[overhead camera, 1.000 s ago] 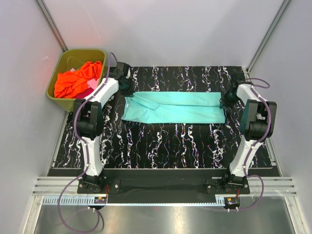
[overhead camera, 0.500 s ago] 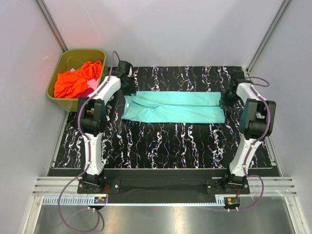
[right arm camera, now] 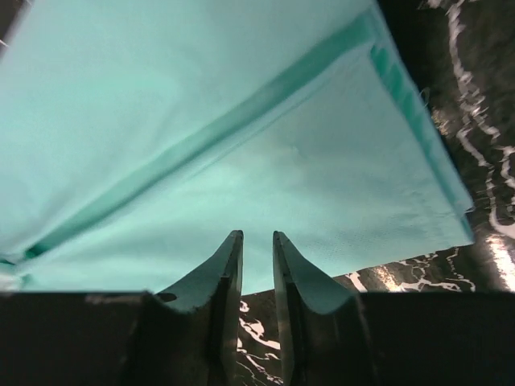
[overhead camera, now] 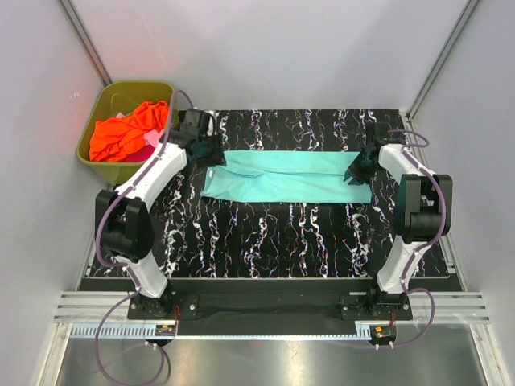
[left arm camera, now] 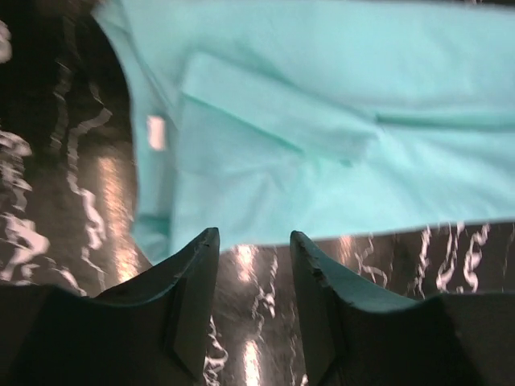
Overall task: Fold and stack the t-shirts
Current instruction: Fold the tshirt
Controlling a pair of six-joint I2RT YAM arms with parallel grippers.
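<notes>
The teal t-shirt [overhead camera: 286, 177] lies flat on the black marbled table [overhead camera: 282, 233], folded lengthwise into a long strip, its collar end to the left. At that collar end my left gripper [overhead camera: 211, 154] hovers open, its jaws [left arm camera: 253, 235] empty over bare table just short of the teal shirt [left arm camera: 322, 145]. Above the strip's right end my right gripper [overhead camera: 354, 173] is open by a narrow gap [right arm camera: 256, 235], with nothing between the fingers and teal cloth [right arm camera: 241, 145] beneath. In the tub lie a crumpled orange t-shirt [overhead camera: 125, 129] and a bit of pink t-shirt [overhead camera: 150, 141].
The olive-green tub [overhead camera: 133, 85] stands off the table's back left corner, close behind my left arm. White walls close in the table at the back and on both sides. A small white label [left arm camera: 155, 133] shows at the shirt's collar.
Both grippers have opened and let go of the teal shirt. The left arm has swung its elbow out leftward; the right gripper has shifted inward over the shirt's right end.
</notes>
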